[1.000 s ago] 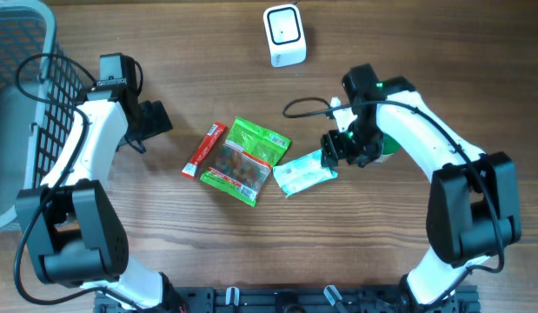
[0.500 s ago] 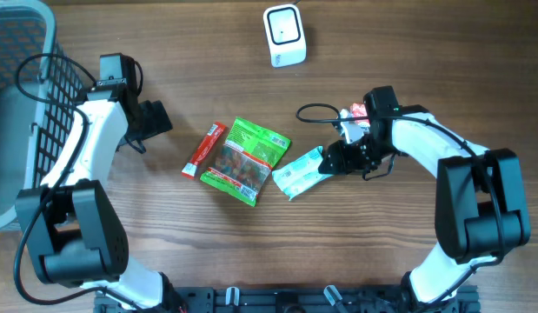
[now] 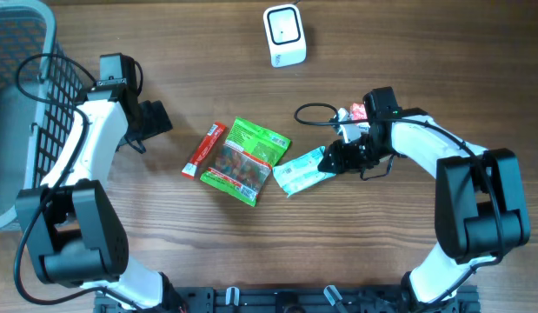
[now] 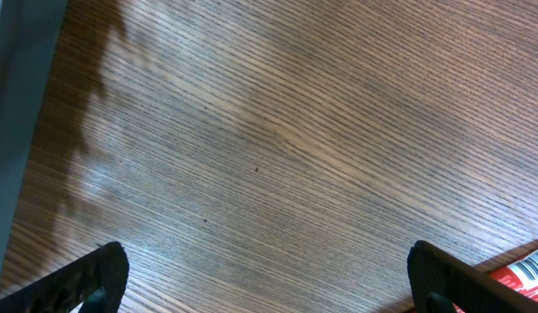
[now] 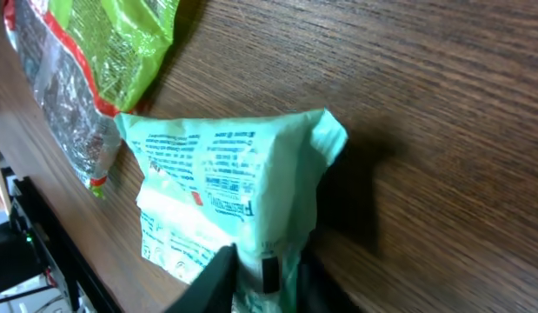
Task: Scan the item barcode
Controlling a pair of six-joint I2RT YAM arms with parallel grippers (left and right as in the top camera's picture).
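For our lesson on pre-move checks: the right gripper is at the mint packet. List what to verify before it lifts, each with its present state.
1. Grip: right gripper pinches the mint packet at its end: ok.
2. Barcode found on it: cannot tell, only small print shows.
3. Packet apart from green snack bag: cannot tell, corners lie close.
4. Target: scanner unobstructed on the table: ok.
5. Other arm: left gripper open, holding nothing: ok.

Overhead straight down on table [image 3: 251,256], wrists low, close — right shares mint packet [image 3: 301,173].
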